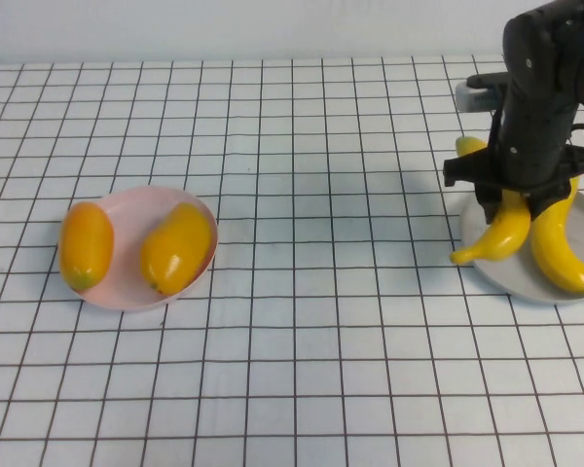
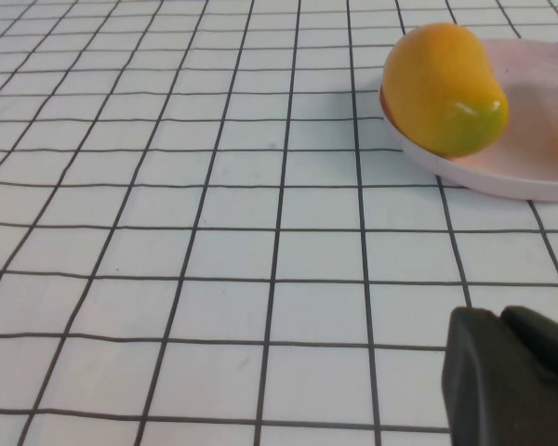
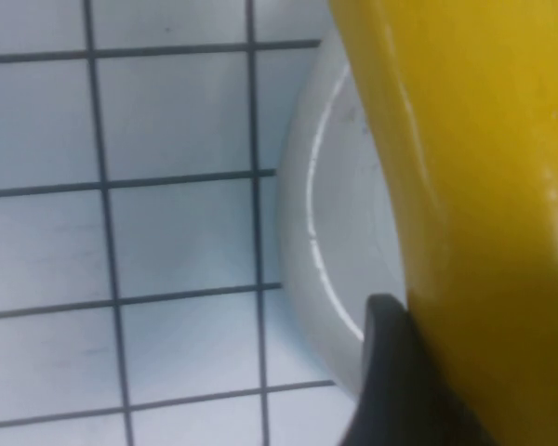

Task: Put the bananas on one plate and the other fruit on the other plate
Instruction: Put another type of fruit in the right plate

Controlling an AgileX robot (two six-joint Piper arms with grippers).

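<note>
On the grey plate [image 1: 496,277] at the robot's right lies one banana [image 1: 530,238], with the other held just above the plate, the two side by side and curving away from each other, the left one with its tip poking over the rim. They look like light, stiff, glossy plastic, so they will likely slip under a pinch near a tapered end; the thicker middle, across the curve, seems the safest place to take hold. Directly above them stands the right gripper [image 1: 511,206], its jaws partly open and holding the upper part of the left banana; the right wrist view shows one dark finger [image 3: 391,381] right against the yellow skin [image 3: 474,186]. Well apart, on the left, the pink plate [image 1: 127,292] holds the two orange-yellow fruits [image 1: 178,248], plump and smooth, prone to roll. Near that plate hangs the left gripper [image 2: 511,376], low over bare table, jaws closed and holding nothing. By this layout the sorting looks nearly finished.
</note>
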